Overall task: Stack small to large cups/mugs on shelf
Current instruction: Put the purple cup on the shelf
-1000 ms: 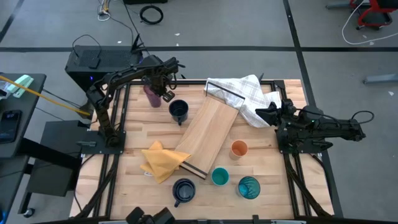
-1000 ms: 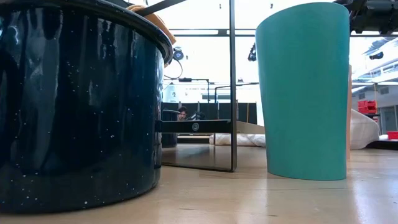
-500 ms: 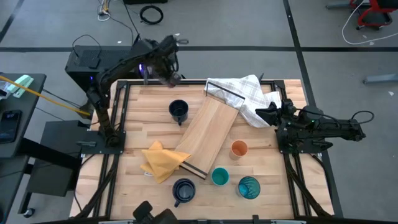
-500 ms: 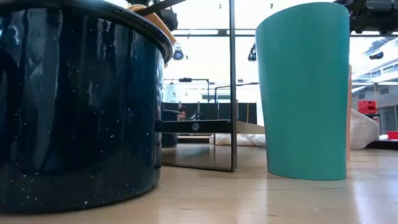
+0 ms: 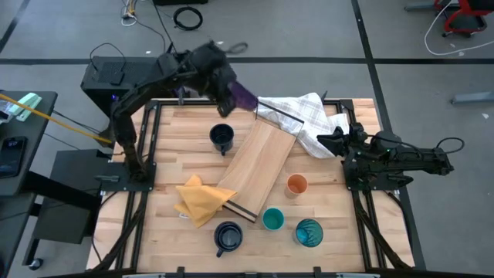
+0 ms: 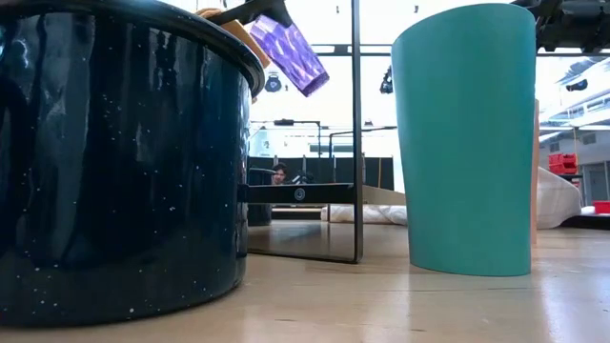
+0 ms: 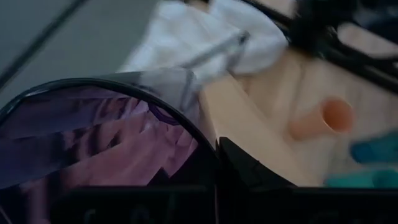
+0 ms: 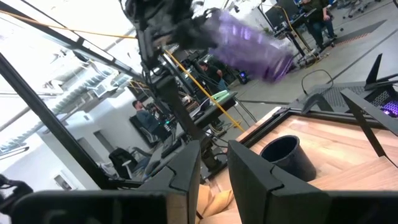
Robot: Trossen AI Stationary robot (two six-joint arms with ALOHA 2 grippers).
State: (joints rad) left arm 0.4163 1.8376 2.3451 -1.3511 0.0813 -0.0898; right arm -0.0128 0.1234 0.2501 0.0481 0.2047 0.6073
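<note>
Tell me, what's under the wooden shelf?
The shelf stands on the table. Its near end overlaps the yellow cloth; its far end meets the white towel. Anything else underneath is hidden.

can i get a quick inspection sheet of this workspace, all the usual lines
surface: wooden table, framed by dark rails
job's things: purple tumbler held tilted in the air; shelf flat and bare; navy mug beside it; second navy mug, teal cup, patterned tumbler and orange cup at the near side
clutter: yellow cloth; white towel at the shelf's far end
grippers: left gripper grips the tumbler; right gripper waits by the towel
cables: coil on floor
surroundings: person behind
</note>
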